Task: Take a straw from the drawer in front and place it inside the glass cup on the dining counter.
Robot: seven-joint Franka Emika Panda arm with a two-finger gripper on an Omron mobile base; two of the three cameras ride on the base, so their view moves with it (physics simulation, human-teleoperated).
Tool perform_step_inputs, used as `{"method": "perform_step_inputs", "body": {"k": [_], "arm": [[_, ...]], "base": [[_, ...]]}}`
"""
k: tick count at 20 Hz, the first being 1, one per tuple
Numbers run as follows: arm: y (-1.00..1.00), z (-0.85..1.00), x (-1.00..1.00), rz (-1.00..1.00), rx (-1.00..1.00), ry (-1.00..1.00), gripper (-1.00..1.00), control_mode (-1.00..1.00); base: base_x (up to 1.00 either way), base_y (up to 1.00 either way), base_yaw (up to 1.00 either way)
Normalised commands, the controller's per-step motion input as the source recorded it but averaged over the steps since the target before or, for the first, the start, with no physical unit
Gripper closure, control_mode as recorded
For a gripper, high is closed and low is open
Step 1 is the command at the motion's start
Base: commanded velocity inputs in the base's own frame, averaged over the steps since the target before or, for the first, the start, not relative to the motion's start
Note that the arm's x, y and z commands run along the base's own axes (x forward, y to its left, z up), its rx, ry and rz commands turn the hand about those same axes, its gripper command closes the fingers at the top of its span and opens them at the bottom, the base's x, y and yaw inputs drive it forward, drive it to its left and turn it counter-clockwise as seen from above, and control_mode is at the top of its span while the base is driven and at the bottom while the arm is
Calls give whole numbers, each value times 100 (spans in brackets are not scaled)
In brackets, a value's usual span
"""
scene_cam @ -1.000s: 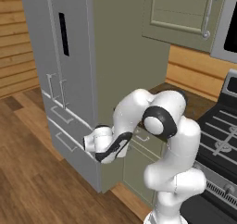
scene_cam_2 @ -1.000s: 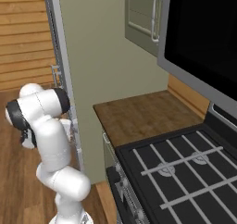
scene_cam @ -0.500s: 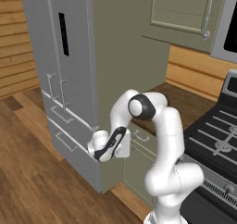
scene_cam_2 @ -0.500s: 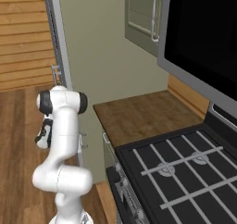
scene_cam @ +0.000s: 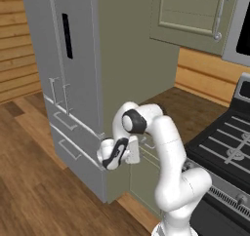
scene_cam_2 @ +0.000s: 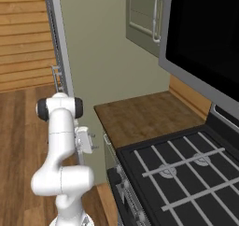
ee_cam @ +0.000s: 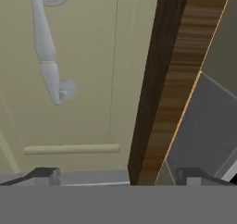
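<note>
Reaching low in front of the cabinets, the arm folds its elbow high and turns the hand toward the sage-green fronts, which suits a first step of getting the drawer (ee_cam: 78, 75) open; the straw must lie inside it, since no red-pink stick shows anywhere, and the drawer front looks flush and shut. In the left base view the gripper (scene_cam: 117, 154) hangs beside the lower corner of the grey fridge (scene_cam: 73, 84), just under the edge of the brown wood countertop (scene_cam_2: 140, 117) that runs to the stove (scene_cam_2: 186, 173). The hand view looks straight at a pale green panel carrying a silver bar handle (ee_cam: 48, 52), with the dark wood edge of the countertop crossing beside it; the handle sits off to one side of the line between the fingertips, so the hand probably needs to shift across before it can close on the bar. The claw's jaws stand spread as wide as they go, the two dark fingertips (ee_cam: 44, 174) far apart at the bottom of the hand view, with nothing between them and nothing touched.
</note>
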Motion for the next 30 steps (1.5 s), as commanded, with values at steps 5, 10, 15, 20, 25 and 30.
{"method": "perform_step_inputs", "body": {"k": [5, 10, 15, 20, 25, 30], "arm": [[-36, -1, 0, 17, 4, 0, -100, -100], [-18, 0, 7, 25, 6, 0, -100, -100], [-7, -12, 32, 22, 10, 7, -100, -100], [0, -36, 48, 12, 9, 16, -100, -100], [-1, -37, 45, 9, 5, 11, -100, -100], [-1, -46, 42, 9, 0, 8, -100, -100]], "base": [[0, 0, 0], [0, 0, 0], [0, 0, 0], [0, 0, 0], [0, 0, 0], [0, 0, 0]]}}
